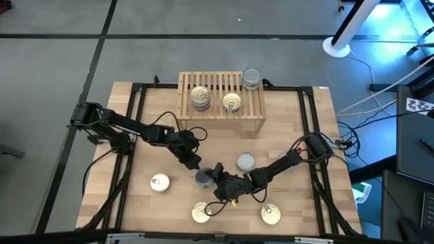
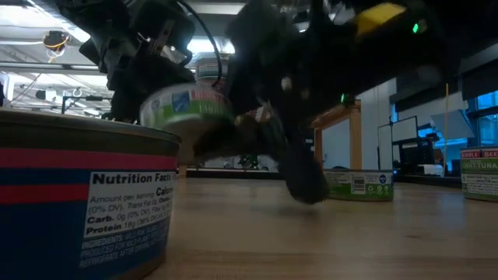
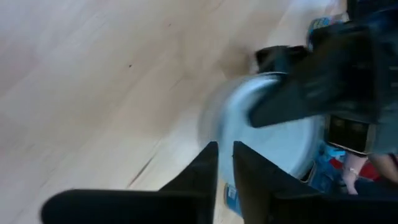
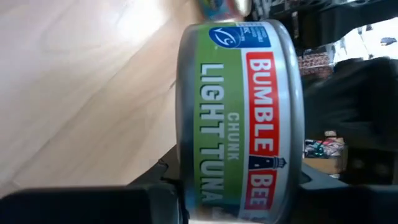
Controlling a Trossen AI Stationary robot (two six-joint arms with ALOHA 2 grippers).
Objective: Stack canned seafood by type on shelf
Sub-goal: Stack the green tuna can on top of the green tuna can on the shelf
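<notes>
Near the table's [image 1: 305,142] middle, the right gripper [image 1: 215,177] pinches a green-labelled tuna can [image 4: 239,118]; the left gripper [image 1: 194,163], beside it, has its fingers nearly together.

Both arms reach toward the counter's centre. The left gripper [image 1: 192,161], coming from nine o'clock, has its fingers [image 3: 205,171] nearly together. The right gripper [image 1: 215,179], reaching in from three o'clock, has its fingers clamped around a tin.

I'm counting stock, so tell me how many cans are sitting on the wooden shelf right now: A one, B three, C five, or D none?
C: the high view shows five cans on the shelf, two gold-lidded piles side by side and one silver-lidded pile at its far right corner.
</notes>
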